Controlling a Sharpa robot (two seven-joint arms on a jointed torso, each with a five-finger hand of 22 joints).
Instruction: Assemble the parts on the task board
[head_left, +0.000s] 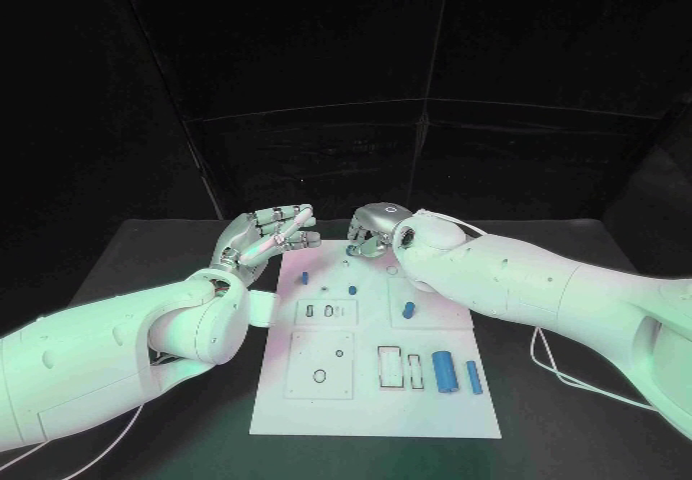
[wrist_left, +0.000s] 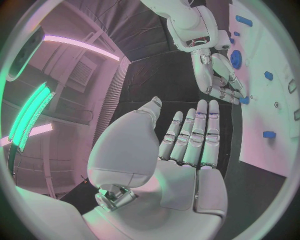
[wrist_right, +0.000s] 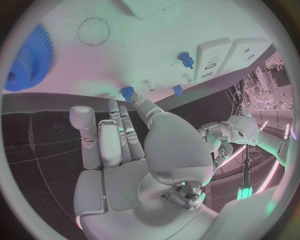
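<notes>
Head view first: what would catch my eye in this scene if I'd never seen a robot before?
Two silver hands meet at the far end of a white task board: the left hand raised with fingers spread, holding nothing, the right hand curled down at the board's far edge. Nearer, two blue cylinders lie side by side on the board's right part.

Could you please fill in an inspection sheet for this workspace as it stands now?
Surface: black table, bare around the board.
Job's things: white task board in the middle; blue parts lying on it, a blue gear near its far end.
Clutter: nothing seen.
Hands: left hand open, fingers spread, beside the board's far corner; right hand over the far edge, fingertips at a small blue part.
Cables: white cable on the table under the right arm.
Surroundings: black walls.
</notes>
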